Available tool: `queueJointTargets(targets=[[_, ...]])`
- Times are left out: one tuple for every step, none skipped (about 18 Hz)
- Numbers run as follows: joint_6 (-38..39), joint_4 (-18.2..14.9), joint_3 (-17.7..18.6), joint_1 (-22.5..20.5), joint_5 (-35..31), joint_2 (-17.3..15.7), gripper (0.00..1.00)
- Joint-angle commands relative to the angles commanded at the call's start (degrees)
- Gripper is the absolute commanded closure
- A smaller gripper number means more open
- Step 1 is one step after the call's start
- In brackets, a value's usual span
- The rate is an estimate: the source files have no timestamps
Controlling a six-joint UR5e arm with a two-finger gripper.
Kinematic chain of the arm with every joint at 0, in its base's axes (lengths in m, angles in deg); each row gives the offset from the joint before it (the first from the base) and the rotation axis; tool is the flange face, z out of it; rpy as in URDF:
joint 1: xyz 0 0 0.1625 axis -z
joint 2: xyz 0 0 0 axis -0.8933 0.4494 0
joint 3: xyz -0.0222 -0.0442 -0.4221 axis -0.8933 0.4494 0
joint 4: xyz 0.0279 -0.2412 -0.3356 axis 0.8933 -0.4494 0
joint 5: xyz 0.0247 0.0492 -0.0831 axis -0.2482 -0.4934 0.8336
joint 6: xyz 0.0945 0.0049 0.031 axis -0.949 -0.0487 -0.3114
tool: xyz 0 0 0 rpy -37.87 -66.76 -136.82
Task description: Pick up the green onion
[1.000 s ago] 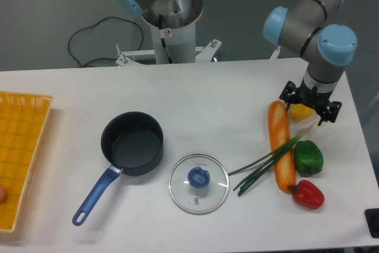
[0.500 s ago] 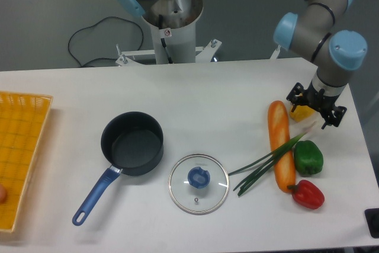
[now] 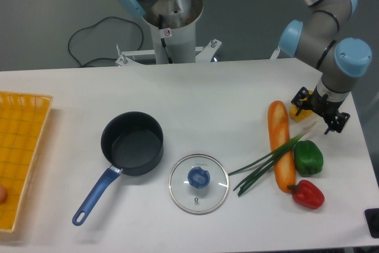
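Note:
The green onion [image 3: 263,159] lies on the white table at the right, its dark stalks crossing over the orange carrot [image 3: 280,143] and its pale end pointing up-right toward the gripper. My gripper [image 3: 317,114] hangs over the table just above and right of that pale end, over a yellow item that it mostly hides. Its black fingers [image 3: 333,124] stand apart with nothing between them. It is open and not touching the onion.
A green bell pepper [image 3: 308,157] and a red pepper [image 3: 308,194] lie right of the carrot. A glass lid [image 3: 198,183] and a dark blue pot [image 3: 132,143] sit mid-table. A yellow basket [image 3: 21,140] stands at the left edge. The table's right edge is close to the gripper.
The gripper has drifted to the right and slightly down, away from the carrot's top. The onion and the other vegetables have not moved.

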Motion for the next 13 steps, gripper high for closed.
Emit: queueJointTargets(targets=[[0.0, 0.0, 0.0, 0.0, 0.09, 0.09, 0.03], [0.0, 0.0, 0.0, 0.0, 0.09, 0.18, 0.03], [-0.09, 0.0, 0.0, 0.0, 0.09, 0.18, 0.03], [-0.09, 0.09, 0.0, 0.0, 0.09, 0.18, 0.03], [-0.09, 0.0, 0.0, 0.0, 0.26, 0.27, 0.03], [-0.09, 0.09, 0.0, 0.0, 0.44, 0.44, 0.03], [-0.09, 0.09, 0.0, 0.0, 0.53, 0.44, 0.03], [-0.09, 0.09, 0.09, 0.0, 0.53, 0.53, 0.03], [-0.09, 0.09, 0.0, 0.0, 0.53, 0.53, 0.03], [0.0, 0.18, 0.0, 0.0, 0.53, 0.62, 0.03], [0.0, 0.18, 0.0, 0.0, 0.61, 0.62, 0.03], [0.0, 0.09, -0.09, 0.0, 0.62, 0.62, 0.03], [0.17, 0.09, -0.09, 0.0, 0.62, 0.62, 0.03]])
